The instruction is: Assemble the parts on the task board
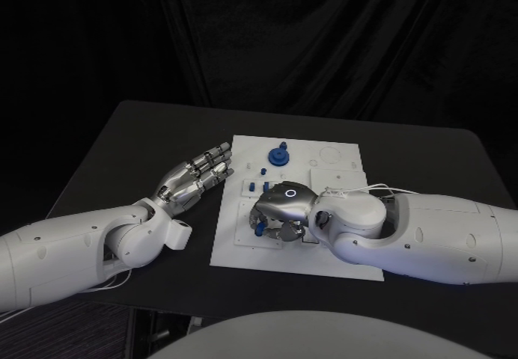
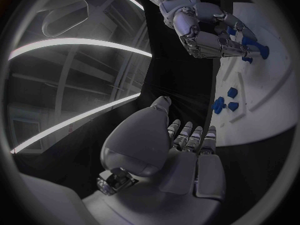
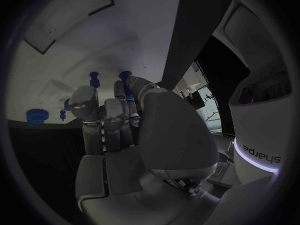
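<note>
over the task board [image 1: 334, 258], the right hand [image 1: 278, 213] is curling round a blue part [image 1: 260, 222]; hold unclear, so it may be slipping; left hand [image 1: 197, 178] is hovering open.

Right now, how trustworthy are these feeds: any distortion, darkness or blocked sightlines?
Head view: evenly lit, task board bright on black; the right robot hand hides parts beneath it. Left wrist view: fisheye bends the board's edge; the left robot hand hovers off it. Right wrist view: dim, palm blocks the middle.

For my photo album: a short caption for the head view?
Right hand reaching among blue parts on the white task board; left hand open beside it.
</note>
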